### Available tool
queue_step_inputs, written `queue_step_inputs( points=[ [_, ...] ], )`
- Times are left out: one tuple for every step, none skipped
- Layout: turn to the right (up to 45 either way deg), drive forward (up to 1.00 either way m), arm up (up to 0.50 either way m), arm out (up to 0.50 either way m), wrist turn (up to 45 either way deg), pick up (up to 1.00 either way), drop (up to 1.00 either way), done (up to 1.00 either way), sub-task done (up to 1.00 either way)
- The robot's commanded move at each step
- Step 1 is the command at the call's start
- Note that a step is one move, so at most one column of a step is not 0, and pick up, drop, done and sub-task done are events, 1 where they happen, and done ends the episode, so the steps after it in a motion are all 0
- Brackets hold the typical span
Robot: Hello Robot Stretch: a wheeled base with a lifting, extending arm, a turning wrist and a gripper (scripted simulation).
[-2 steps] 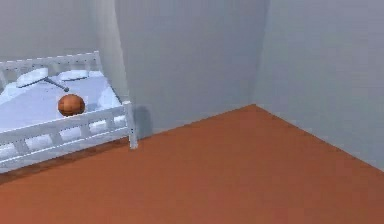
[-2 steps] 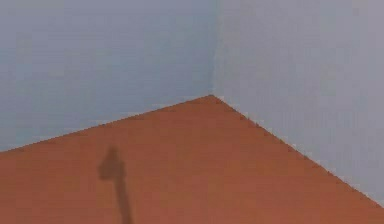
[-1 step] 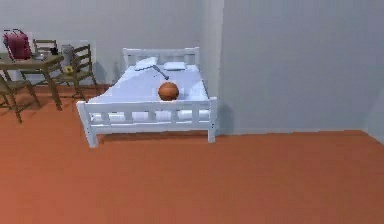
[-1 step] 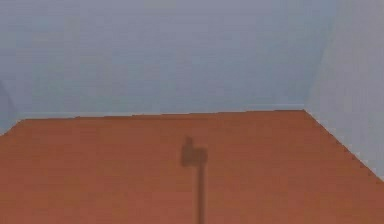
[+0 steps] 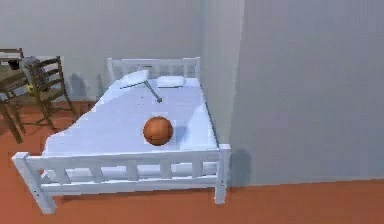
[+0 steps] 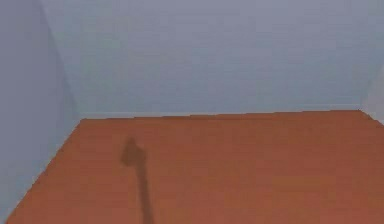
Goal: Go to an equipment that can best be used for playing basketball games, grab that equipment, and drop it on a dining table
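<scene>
Since the basketball (image 5: 157, 130) sits on the bed (image 5: 130, 165) dead ahead, near the foot end, we're in the approach step. Next: drive closer and turn side-on so the arm can reach it; gripper state can't be told.

A white-framed bed (image 5: 100, 135) with two pillows (image 5: 133, 78) stands by a grey wall (image 5: 300, 80), a wooden chair (image 5: 50, 78) beside it.

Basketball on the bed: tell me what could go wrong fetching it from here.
1. The basketball lies loose on the bed; a nudge could roll it away.
2. The white footboard stands between robot and ball, so a reach may strike it.
3. The wall stands close beside the bed, so approach likely falls to the side near the chairs.
</scene>
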Motion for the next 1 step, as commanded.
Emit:
queue_step_inputs(
  points=[
    [-39.0,0.00,0.00,0.00,0.0,0.00,0.00,0.00,0.00]
  ],
)
